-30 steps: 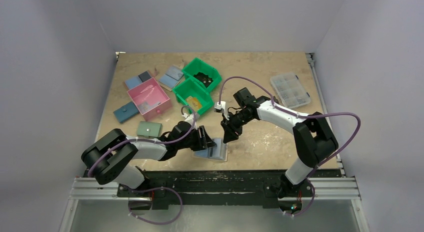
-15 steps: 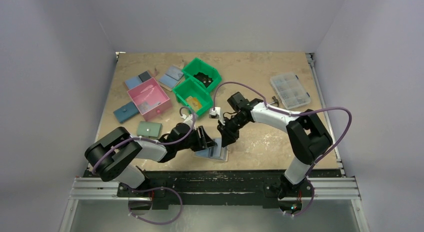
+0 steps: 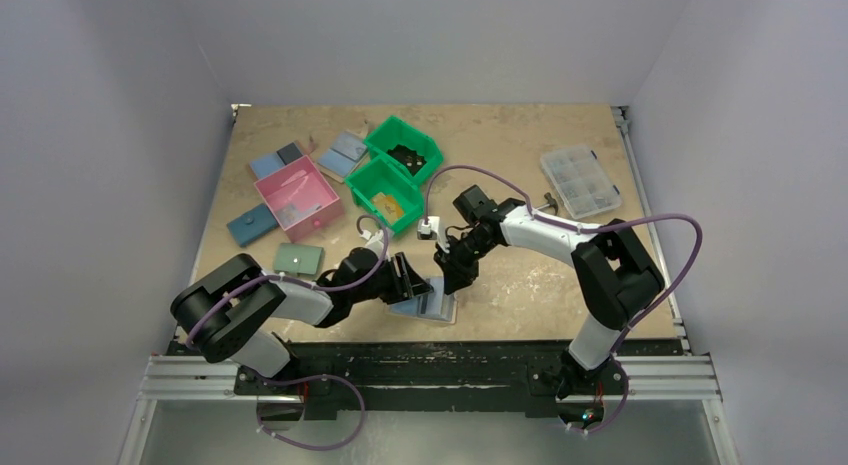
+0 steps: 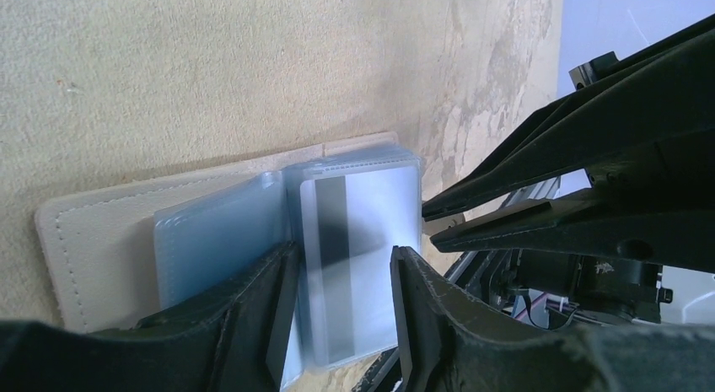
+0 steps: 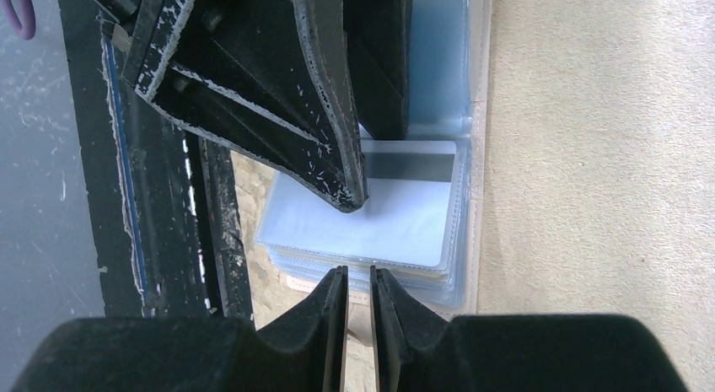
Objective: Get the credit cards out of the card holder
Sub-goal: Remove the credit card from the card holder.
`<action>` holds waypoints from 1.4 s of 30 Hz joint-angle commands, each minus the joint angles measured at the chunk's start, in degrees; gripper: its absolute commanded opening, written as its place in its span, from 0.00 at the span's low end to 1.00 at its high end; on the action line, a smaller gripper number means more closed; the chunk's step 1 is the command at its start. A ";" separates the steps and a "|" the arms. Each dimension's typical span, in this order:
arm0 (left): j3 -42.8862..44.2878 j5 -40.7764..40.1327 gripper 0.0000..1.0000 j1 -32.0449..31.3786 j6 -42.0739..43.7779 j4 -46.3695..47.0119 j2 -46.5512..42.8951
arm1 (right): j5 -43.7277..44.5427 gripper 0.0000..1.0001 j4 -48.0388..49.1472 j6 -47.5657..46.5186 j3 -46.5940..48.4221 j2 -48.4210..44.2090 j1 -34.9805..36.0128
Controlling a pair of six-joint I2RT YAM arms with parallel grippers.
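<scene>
Left gripper (image 4: 344, 261) jaws spread, astride card (image 4: 371, 240) in open card holder (image 4: 93, 240), pressing it flat. Right gripper (image 5: 354, 274) jaws nearly together at sleeve (image 5: 422, 274) edge; pinch unclear. Risk: grabs sleeve with card, drags holder from under left jaws.

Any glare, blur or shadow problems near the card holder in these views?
Left wrist: card holder sleeves washed pale, left fingers soft. Right wrist: card sharp, right fingers dark and blurred. Top external: even light, holder small, partly hidden by left gripper and right gripper.
</scene>
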 commanded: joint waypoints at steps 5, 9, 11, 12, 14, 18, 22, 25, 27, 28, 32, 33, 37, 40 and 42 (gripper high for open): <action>-1.73 1.89 0.50 0.19 -0.12 0.25 1.48 | -2.20 0.23 -0.08 -0.42 1.42 -0.30 0.58; -1.77 2.13 0.51 0.16 -0.11 0.74 1.65 | -3.07 0.23 0.11 0.16 1.68 0.04 0.62; -1.72 2.45 0.51 0.17 -0.20 1.06 1.81 | -3.70 0.24 0.34 0.51 1.92 0.31 0.62; -1.73 2.55 0.51 0.21 -0.24 1.22 1.89 | -3.91 0.24 0.41 0.71 2.02 0.51 0.60; -1.76 2.83 0.51 0.21 -0.38 1.69 2.08 | -4.86 0.24 0.54 1.00 2.25 0.82 0.62; -1.95 3.41 0.54 0.20 -0.38 2.48 2.10 | -5.70 0.25 0.86 1.70 2.65 1.15 0.62; -2.24 3.89 0.60 0.21 -0.51 3.65 1.67 | -6.17 0.25 1.46 2.51 2.66 1.14 0.62; -2.30 4.28 0.63 0.21 -0.32 4.13 1.57 | -7.21 0.27 1.91 3.19 2.81 1.50 0.60; -2.31 4.76 0.64 0.17 -0.29 4.79 1.63 | -8.08 0.30 2.04 3.67 3.00 2.06 0.61; -2.38 5.03 0.64 0.21 -0.31 5.22 1.65 | -8.56 0.31 2.15 3.95 3.01 2.38 0.62; -2.83 5.77 0.66 0.21 -0.37 6.87 1.61 | -9.70 0.33 2.97 5.05 3.06 3.34 0.62; -2.93 5.89 0.66 0.21 -0.37 7.24 1.57 | -9.96 0.33 3.00 5.20 3.16 3.67 0.62; -3.29 6.30 0.67 0.16 -0.40 7.84 1.33 | -10.95 0.33 2.94 5.49 3.83 4.58 0.61; -3.31 6.66 0.68 0.14 -0.33 7.98 1.31 | -11.69 0.34 2.75 5.52 4.47 4.99 0.62; -3.40 6.82 0.68 0.20 -0.41 8.02 1.30 | -12.46 0.35 2.56 5.47 5.14 5.22 0.62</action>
